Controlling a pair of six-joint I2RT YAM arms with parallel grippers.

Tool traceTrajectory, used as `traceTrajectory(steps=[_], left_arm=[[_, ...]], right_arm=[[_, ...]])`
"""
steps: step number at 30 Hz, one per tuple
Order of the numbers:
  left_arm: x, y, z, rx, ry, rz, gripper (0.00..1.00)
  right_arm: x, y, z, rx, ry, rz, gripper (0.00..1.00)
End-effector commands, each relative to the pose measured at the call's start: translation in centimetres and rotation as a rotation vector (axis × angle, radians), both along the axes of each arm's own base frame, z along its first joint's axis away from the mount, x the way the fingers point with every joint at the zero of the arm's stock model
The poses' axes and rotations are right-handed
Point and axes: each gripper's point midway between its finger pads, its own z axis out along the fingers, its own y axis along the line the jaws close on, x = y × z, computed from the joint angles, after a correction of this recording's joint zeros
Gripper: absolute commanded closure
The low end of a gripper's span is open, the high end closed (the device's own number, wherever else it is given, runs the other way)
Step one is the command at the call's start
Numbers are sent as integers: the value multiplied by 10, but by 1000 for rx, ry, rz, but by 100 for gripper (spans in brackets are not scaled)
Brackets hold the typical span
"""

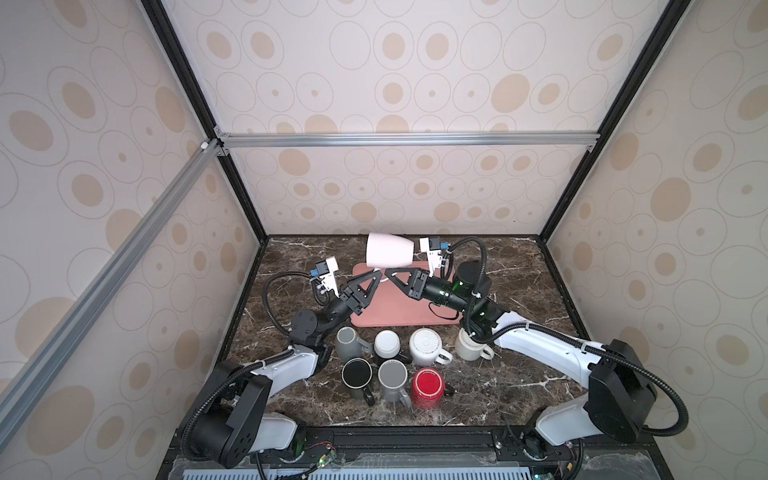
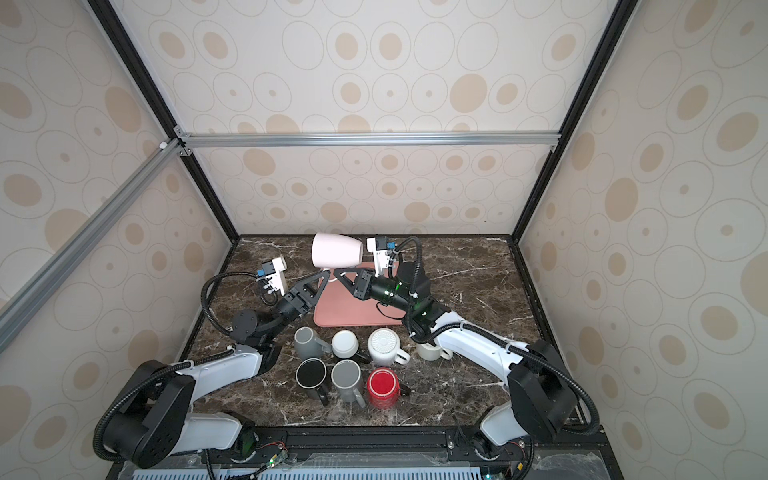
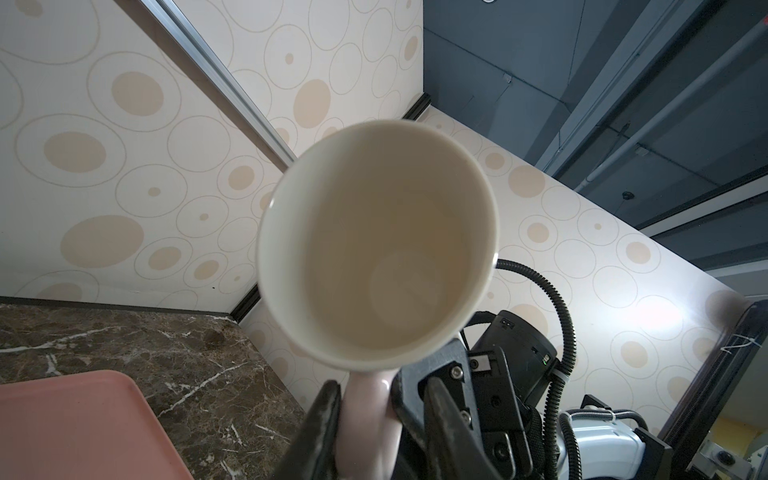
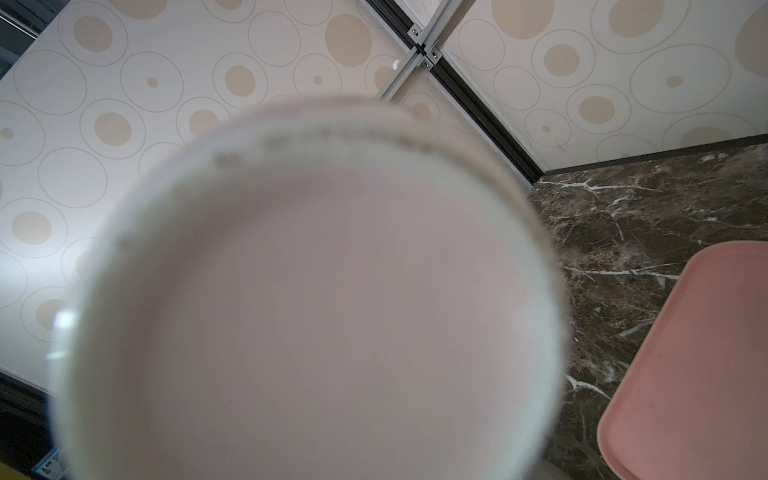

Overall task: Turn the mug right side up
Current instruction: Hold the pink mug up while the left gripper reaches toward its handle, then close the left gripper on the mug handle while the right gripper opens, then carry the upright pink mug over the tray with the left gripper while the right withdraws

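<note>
This was a robot test booth in a lab: a marble-look table point(image 1: 519, 270) carried a pink tray point(image 1: 399, 307). Behind the tray stood wallpapered panels point(image 1: 395, 195) in aluminium framing point(image 1: 407, 139). In front of it, a left arm point(image 1: 286, 365) and a right arm point(image 1: 540, 340) sat on a rail point(image 1: 415, 436).

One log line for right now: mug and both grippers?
pink mug: lifted, on its side | right gripper: shut on handle | left gripper: jaws around handle, grip unclear
</note>
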Motion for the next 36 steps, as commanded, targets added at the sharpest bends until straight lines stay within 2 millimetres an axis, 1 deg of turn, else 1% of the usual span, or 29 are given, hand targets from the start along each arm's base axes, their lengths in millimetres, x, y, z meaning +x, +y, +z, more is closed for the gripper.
traceTrajectory(steps=[1,3,6,8,10,11,13,15,16,18,20,22,25,29,30,33,36], left_arm=[[-14,-6,31,-37,-102,-56,68],[-13,-8,30,-31,-95,-59,72],[-10,-10,27,-14,-79,-52,81],[-8,-11,24,-5,-68,-41,87],[-6,-11,22,2,-57,-29,97],[-4,-10,21,6,-48,-20,100],[2,-10,18,24,-28,1,100],[10,-10,12,60,6,38,100],[13,-9,13,75,9,55,100],[25,-8,7,141,44,103,100],[36,-6,5,214,64,152,100],[51,0,1,294,93,223,100],[76,12,-11,464,142,356,100],[111,34,-33,688,209,537,100],[120,39,-41,743,233,570,100],[146,51,-63,883,280,638,100],[169,62,-82,939,311,658,100]], right_arm=[[-7,-2,38,91,-72,18,100],[-5,-1,36,90,-64,18,100],[-4,-1,35,88,-62,13,100],[-4,-1,34,82,-62,13,100],[-5,-1,34,76,-63,15,100],[-5,-2,33,68,-63,8,100],[-4,-6,27,36,-59,-19,89],[-3,-13,19,-6,-56,-54,72],[-3,-17,16,-24,-52,-72,66],[-3,-28,5,-69,-39,-116,58],[-4,-41,-2,-108,-33,-159,54],[-6,-53,-13,-161,-23,-194,52],[-10,-69,-26,-241,-15,-244,51],[-14,-85,-46,-317,11,-291,51],[-15,-88,-51,-331,20,-300,50],[-17,-95,-60,-360,43,-317,50],[-19,-100,-68,-384,60,-324,50]])
